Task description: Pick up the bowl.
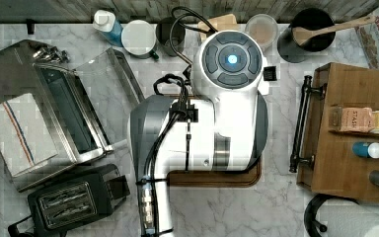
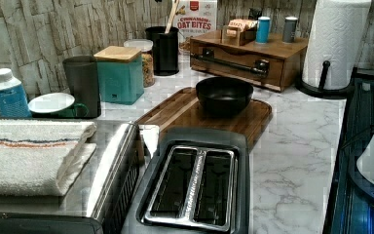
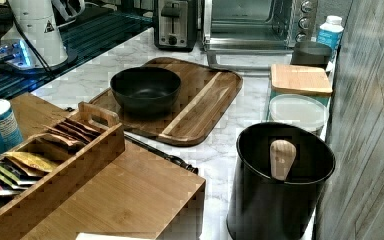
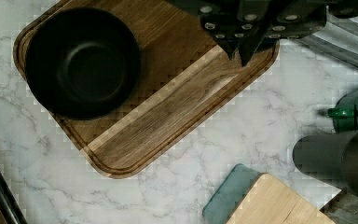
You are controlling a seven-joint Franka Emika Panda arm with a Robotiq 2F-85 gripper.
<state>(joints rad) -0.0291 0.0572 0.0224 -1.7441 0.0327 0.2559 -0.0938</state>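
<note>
The arm [image 1: 227, 98] hangs over the board [image 1: 212, 178]. In the left view the toaster [image 2: 195, 185] is closest, with the bowl [image 2: 224, 95] on the board behind. From the wrist, the tool [image 4: 242, 51] looks nearly closed, well apart from the bowl, not yet aligned for a grasp.

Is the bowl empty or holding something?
Empty: the bowl sits upright on the wooden board, its bare dark inside showing.

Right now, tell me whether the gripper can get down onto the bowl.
Probably yes. The bowl sits upright and empty on the wooden board, nothing over or against it. The gripper hangs above the board's bare part, off to the bowl's side, so it must shift across first.
</note>
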